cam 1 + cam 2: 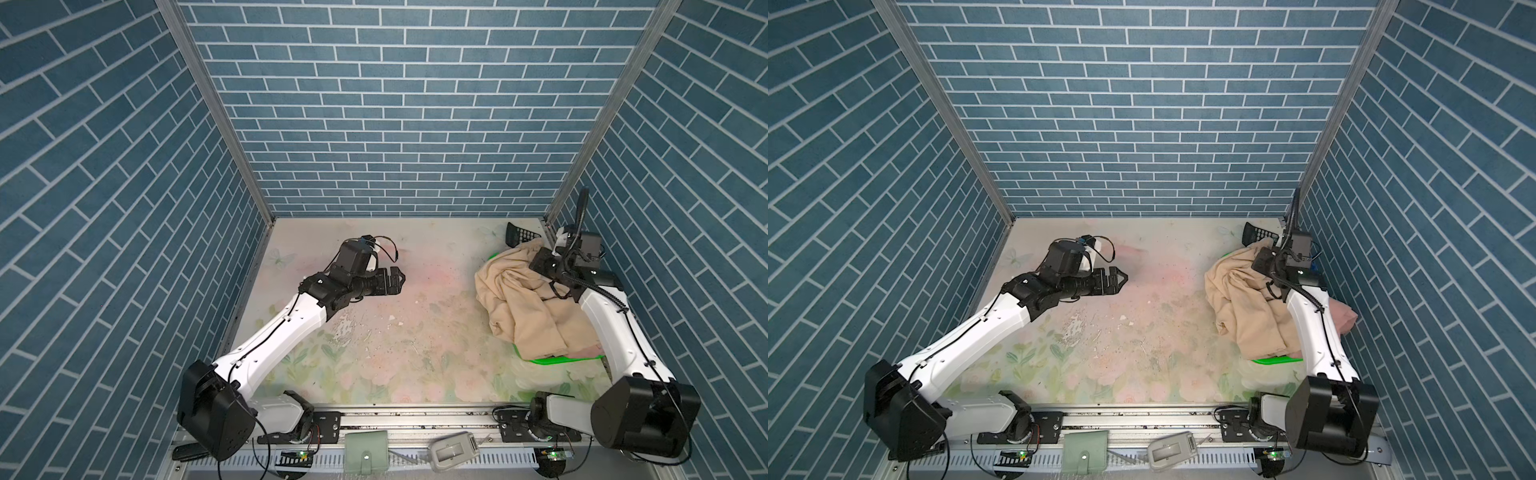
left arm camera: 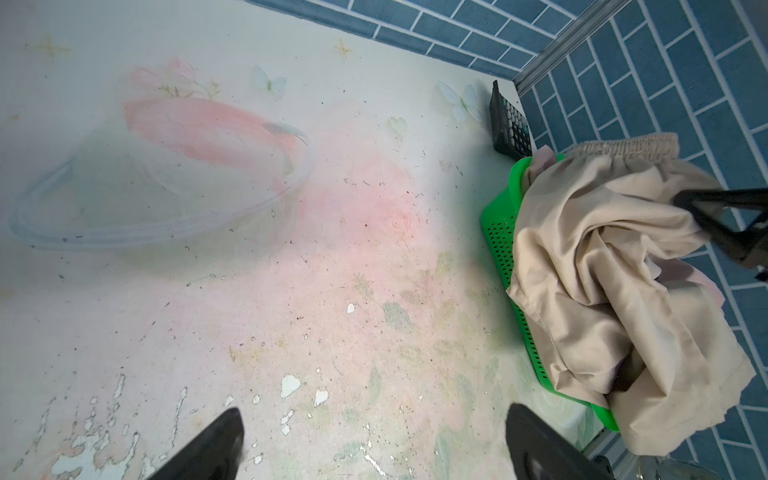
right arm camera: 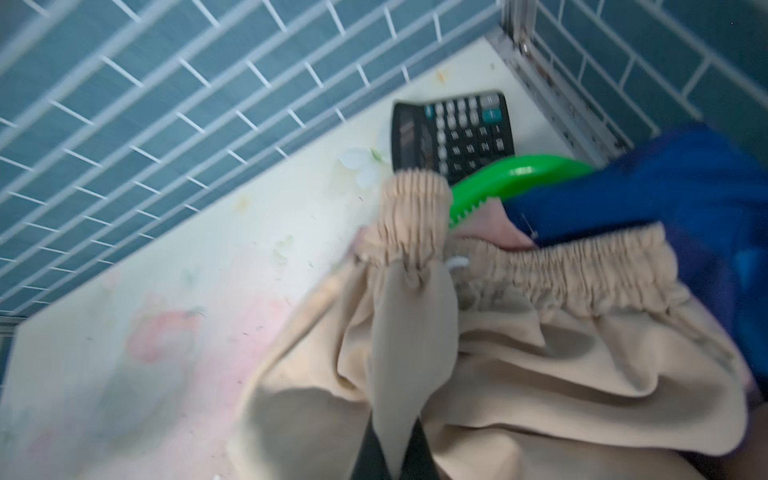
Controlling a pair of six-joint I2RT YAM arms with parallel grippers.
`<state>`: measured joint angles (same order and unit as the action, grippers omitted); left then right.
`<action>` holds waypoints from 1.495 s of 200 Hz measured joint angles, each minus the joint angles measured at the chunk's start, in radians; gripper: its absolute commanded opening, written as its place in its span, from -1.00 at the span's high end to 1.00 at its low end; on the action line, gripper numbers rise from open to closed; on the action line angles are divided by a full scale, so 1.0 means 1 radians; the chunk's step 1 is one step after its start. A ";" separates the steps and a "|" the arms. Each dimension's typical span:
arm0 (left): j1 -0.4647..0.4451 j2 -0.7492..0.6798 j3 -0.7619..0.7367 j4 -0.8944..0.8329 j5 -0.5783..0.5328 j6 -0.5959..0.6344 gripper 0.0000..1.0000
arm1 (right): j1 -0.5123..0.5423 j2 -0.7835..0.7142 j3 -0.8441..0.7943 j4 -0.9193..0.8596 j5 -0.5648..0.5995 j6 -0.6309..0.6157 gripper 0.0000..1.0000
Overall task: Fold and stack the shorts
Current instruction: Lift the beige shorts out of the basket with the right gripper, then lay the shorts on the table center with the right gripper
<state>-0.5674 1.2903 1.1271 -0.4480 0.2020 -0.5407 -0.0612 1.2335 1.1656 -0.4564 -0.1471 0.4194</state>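
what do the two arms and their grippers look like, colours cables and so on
The left arm and right arm have smooth white shells with boxy black joints. Thin black cables run along the white shells, and a ribbed black hose rises behind the right wrist. The left gripper and right gripper are black, with flat tapered fingers.

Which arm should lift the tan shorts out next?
Right. The right gripper is shut on a fold of the beige cloth shorts draped over the green plastic mesh basket; the left gripper hangs open, apart.
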 measured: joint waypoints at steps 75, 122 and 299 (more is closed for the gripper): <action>0.137 -0.113 0.088 -0.055 0.031 -0.006 -0.99 | 0.534 0.132 0.526 0.047 -0.053 0.055 1.00; 0.408 -0.251 0.010 -0.048 0.135 -0.084 -0.99 | 0.806 0.541 0.712 0.064 -0.062 0.062 0.66; 0.290 0.183 -0.161 0.048 0.257 -0.123 -0.99 | 0.610 0.405 0.057 0.046 -0.052 0.101 -0.85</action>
<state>-0.2775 1.4734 0.9657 -0.4004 0.4587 -0.6640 0.5491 1.6382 1.2228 -0.4103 -0.1989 0.5201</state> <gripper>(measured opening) 0.995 0.923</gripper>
